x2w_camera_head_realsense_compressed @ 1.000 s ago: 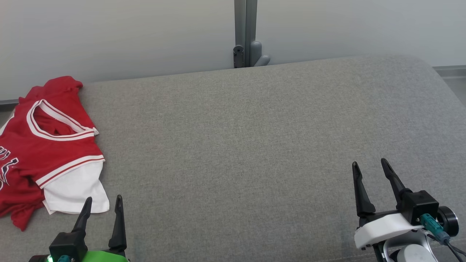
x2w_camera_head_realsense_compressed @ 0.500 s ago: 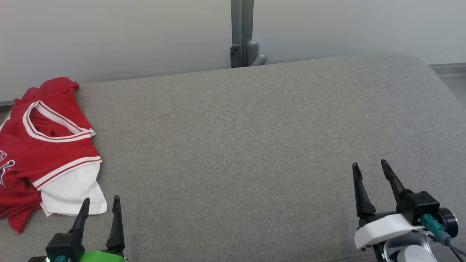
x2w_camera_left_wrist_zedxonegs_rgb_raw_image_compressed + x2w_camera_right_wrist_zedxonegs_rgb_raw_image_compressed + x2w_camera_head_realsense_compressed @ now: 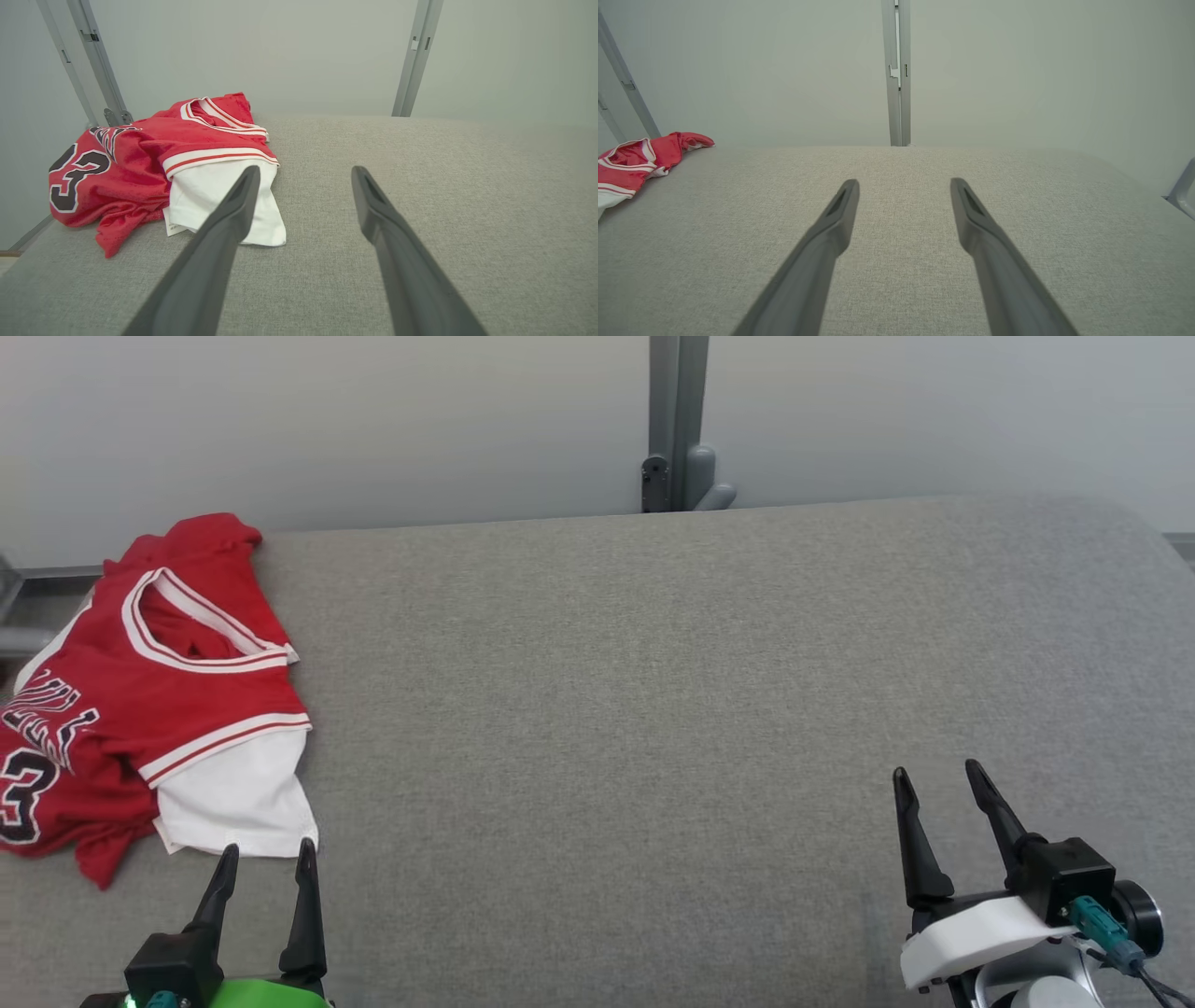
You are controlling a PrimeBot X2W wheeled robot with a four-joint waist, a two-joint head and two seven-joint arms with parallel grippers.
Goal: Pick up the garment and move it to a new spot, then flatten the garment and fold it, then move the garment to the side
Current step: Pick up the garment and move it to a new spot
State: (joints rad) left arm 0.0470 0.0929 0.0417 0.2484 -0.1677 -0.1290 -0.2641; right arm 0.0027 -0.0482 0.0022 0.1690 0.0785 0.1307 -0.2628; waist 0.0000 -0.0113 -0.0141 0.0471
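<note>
The left pincer point(image 3: 269, 847) stands apart and empty. The crumpled red garment point(image 3: 177, 709) begins just beyond its tips, white hem nearest, and runs lengthwise away and leftward. The right pincer point(image 3: 935, 770), also apart, sits well off across the grey cushion point(image 3: 607, 709), so the left arm looks nearer.

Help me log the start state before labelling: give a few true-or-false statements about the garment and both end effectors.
The red jersey lies at the grey cushion's left end. True.
The left end effector grips the jersey. False: it is open, holding nothing.
The right end effector is open above bare cushion. True.
The jersey is neatly folded. False: it is crumpled, with white fabric showing.
</note>
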